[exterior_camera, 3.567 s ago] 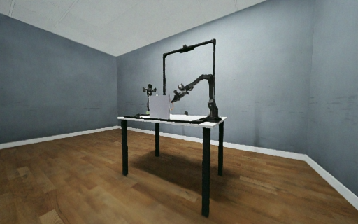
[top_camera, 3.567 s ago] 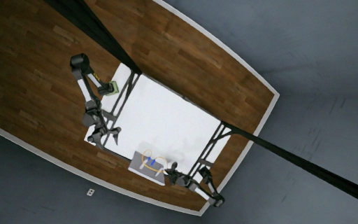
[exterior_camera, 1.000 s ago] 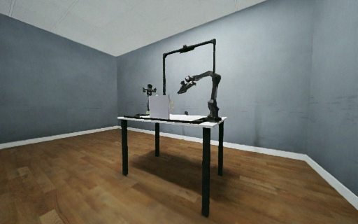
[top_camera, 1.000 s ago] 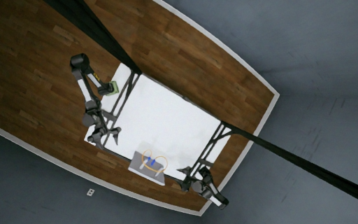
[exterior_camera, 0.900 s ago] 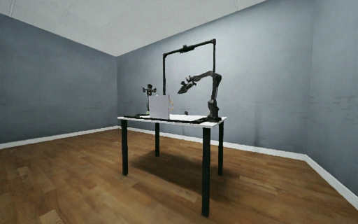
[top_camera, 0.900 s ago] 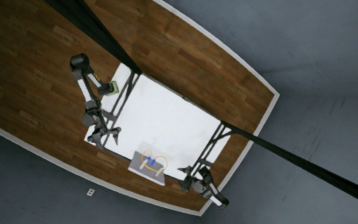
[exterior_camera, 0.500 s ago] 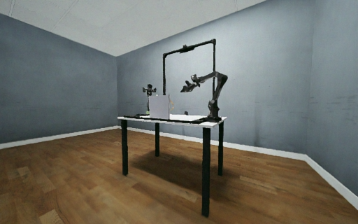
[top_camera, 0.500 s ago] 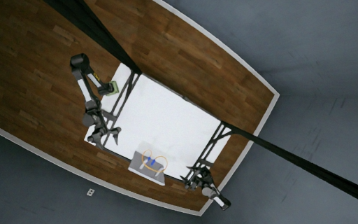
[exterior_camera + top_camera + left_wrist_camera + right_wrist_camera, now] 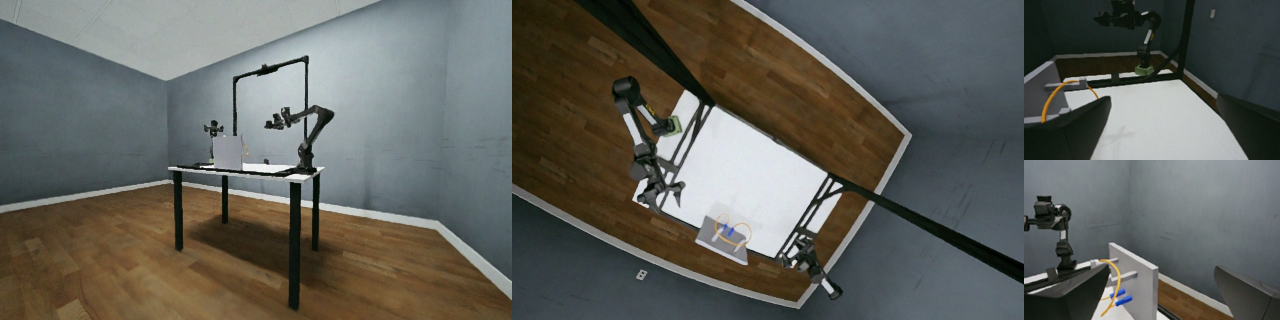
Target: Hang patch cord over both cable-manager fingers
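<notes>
The orange patch cord [image 9: 749, 227] [image 9: 1048, 103] [image 9: 1119, 278] lies over both pale fingers of the grey upright board [image 9: 708, 227] [image 9: 227, 151] [image 9: 1036, 83] [image 9: 1145, 285], on the board side of the raised tips where these show. Its two blue plugs [image 9: 730, 232] [image 9: 1124, 300] hang below the fingers near the board. In the right wrist view one cord loop dips lower than the plugs; its full sag is unclear. My left gripper [image 9: 268, 124] [image 9: 1163, 99] is open and empty, above the table and away from the cord. My right gripper [image 9: 1162, 270] is open and empty, off the board's other side.
The board stands at one long edge of the white table [image 9: 752, 170] [image 9: 1167, 121]. Black frame posts [image 9: 234, 107] [image 9: 306, 100] rise at the table's far side. A green block [image 9: 674, 126] [image 9: 1143, 70] sits at the right arm's base.
</notes>
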`<move>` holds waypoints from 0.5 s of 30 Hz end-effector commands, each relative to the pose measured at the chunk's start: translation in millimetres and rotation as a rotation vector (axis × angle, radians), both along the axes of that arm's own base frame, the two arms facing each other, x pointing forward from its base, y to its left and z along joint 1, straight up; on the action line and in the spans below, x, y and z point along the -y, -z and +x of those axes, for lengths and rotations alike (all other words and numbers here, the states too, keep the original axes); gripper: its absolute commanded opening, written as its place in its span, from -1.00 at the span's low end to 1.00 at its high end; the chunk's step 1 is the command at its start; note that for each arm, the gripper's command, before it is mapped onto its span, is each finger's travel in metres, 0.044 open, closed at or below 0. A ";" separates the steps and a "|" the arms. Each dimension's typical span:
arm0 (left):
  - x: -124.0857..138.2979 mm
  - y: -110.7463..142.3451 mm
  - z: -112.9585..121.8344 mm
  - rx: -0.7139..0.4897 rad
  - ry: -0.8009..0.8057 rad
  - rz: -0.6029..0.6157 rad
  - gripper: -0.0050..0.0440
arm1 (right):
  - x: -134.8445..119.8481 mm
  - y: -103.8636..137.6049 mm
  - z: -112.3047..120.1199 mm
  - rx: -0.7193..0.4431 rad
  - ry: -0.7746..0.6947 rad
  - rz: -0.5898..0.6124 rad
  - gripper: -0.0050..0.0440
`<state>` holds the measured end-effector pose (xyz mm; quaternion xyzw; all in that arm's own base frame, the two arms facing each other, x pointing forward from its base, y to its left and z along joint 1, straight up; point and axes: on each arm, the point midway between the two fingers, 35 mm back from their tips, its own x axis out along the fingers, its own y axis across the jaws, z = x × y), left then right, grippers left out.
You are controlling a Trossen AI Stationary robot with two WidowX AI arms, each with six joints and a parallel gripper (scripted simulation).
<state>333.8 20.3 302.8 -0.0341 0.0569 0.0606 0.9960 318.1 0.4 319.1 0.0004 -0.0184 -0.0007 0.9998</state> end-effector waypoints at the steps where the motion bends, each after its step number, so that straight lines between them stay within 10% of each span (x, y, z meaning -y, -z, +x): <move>1: 16.9 -14.6 -14.5 0.128 0.099 0.055 1.00 | 0.4 -3.8 -2.4 0.013 -0.001 -0.001 1.00; 15: 21.1 -16.2 -19.2 0.159 0.125 0.075 1.00 | 0.4 -3.8 -2.4 0.013 -0.001 -0.001 1.00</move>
